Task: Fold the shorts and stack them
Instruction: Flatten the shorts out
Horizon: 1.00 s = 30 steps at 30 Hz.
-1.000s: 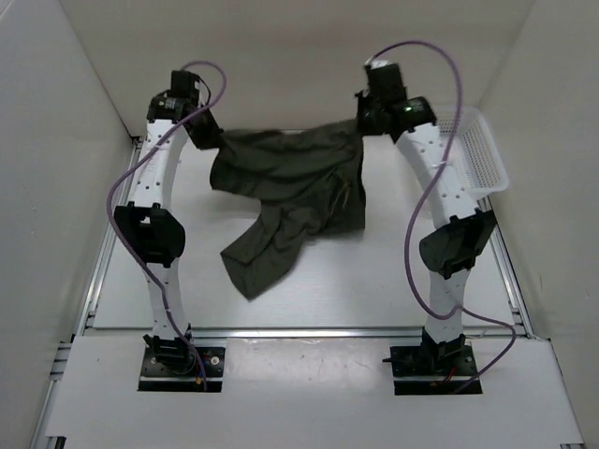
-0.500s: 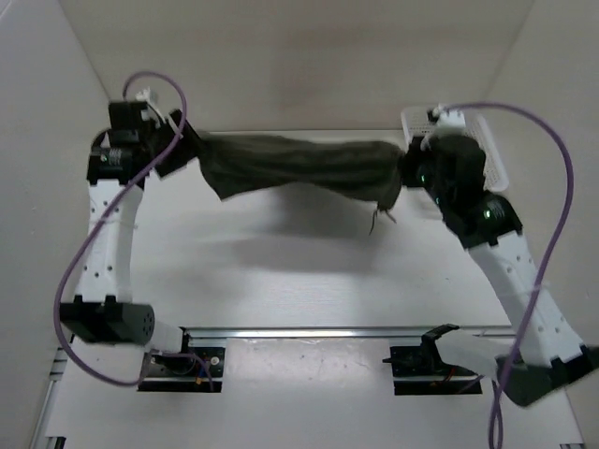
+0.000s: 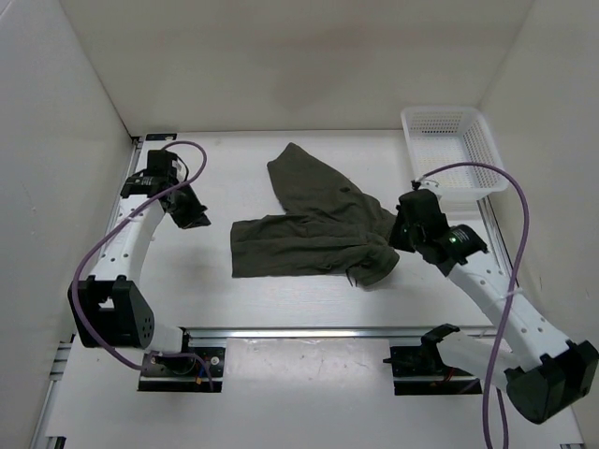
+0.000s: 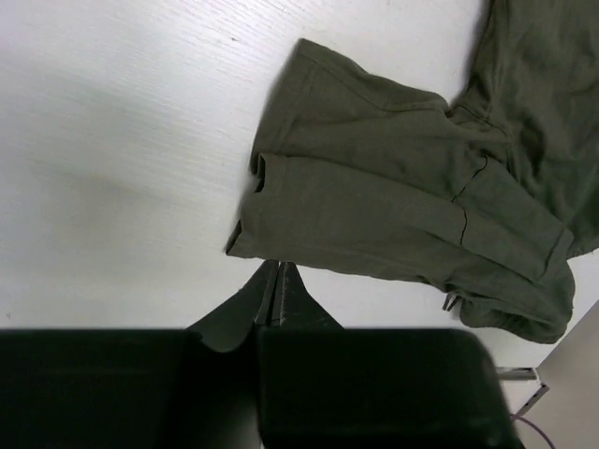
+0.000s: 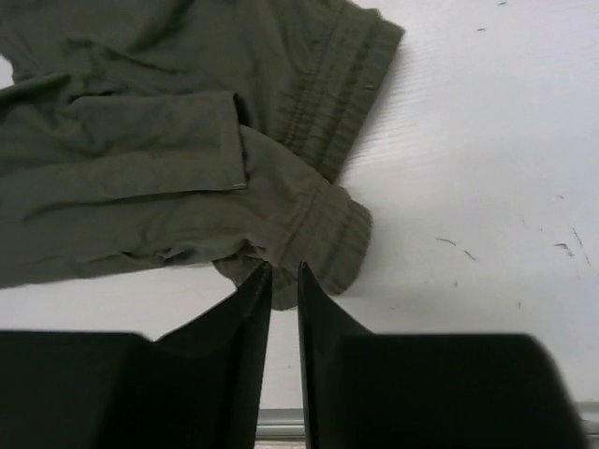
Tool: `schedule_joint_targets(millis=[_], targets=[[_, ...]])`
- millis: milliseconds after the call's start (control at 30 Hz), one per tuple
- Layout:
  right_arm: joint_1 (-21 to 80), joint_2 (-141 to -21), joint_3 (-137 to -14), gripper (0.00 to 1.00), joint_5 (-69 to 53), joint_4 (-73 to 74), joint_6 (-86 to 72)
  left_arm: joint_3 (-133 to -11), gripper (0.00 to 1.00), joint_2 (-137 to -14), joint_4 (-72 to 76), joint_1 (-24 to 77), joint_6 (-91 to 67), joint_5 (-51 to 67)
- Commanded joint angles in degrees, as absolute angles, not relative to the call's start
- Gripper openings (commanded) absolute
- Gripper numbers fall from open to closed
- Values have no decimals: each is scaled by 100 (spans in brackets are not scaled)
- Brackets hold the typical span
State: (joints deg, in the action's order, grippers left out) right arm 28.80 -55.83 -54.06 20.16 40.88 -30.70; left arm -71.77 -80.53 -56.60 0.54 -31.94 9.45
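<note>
The shorts (image 3: 314, 229), a pair of dark olive-green soft fabric shorts, lie loosely spread and creased on the white table (image 3: 206, 281), roughly in the middle between our two arms. Nearest to us is the bunched, gathered waistband end, at the right side of the garment.

Our right gripper (image 3: 400, 236) sits just at that waistband corner. In the right wrist view its black fingers (image 5: 284, 269) stand a narrow slit apart, with nothing caught between them. The tips reach the edge of the ribbed band (image 5: 323, 229), but we cannot tell whether they touch the cloth.

From the waistband one leg runs flat to the left, and its hem (image 4: 267, 201) ends near our left gripper (image 3: 195, 217). That gripper is pressed closed, fingertips together (image 4: 277, 271), and empty. In the top view it stands apart from the fabric, out to the left. In the left wrist view the hem lies just beyond its tips.

The other leg reaches away from us toward the far wall, ending in a pointed fold.

Farthest off, in the far right corner, stands a white plastic mesh basket (image 3: 440, 111), well apart from the shorts.
</note>
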Motion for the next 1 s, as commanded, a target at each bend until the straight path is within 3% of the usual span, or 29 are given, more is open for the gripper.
schedule_joint_targets(millis=[0, 67, 100, 167, 200, 233, 333, 367, 500, 833, 933, 967], targets=[[2909, -6072, -5739, 7, 1365, 4122, -3665, -7234, 10, -8217, -5642, 167, -3313, 862], [2909, -6441, -5810, 7, 1267, 4411, -4077, -6866, 21, -8288, -5643, 167, -3453, 861], [2909, -6529, -5862, 7, 1153, 4412, -4183, -6716, 46, -8288, -5590, 167, -3454, 861], [2726, -6740, -5714, 16, 277, 4518, -4307, -6233, 80, -8341, -5406, 219, -3603, 1315], [2620, -6802, -5617, 20, -119, 4431, -4368, -6075, 90, -8341, -5292, 220, -3604, 1431], [2463, -6855, -5494, 31, -454, 4221, -4455, -5934, 95, -8402, -5187, 333, -3699, 1511], [2295, -6733, -4994, 72, -1184, 3860, -4956, -5669, 95, -8674, -4878, 518, -3832, 1626], [2233, -6732, -4931, 77, -1282, 3806, -5088, -5599, 95, -8831, -4791, 640, -3893, 1626], [1777, -6663, -4660, 78, -1686, 3744, -5579, -5494, 100, -9131, -4615, 835, -4017, 1521], [599, -6557, -4131, 78, -2426, 3410, -6170, -5616, 99, -9800, -4438, 1187, -4122, 1328], [282, -6557, -4079, 78, -2505, 3341, -6170, -5678, 81, -9949, -4377, 1300, -4175, 1327], [229, -6557, -4078, 78, -2505, 3340, -6170, -5730, 68, -10001, -4377, 1301, -4175, 1327]])
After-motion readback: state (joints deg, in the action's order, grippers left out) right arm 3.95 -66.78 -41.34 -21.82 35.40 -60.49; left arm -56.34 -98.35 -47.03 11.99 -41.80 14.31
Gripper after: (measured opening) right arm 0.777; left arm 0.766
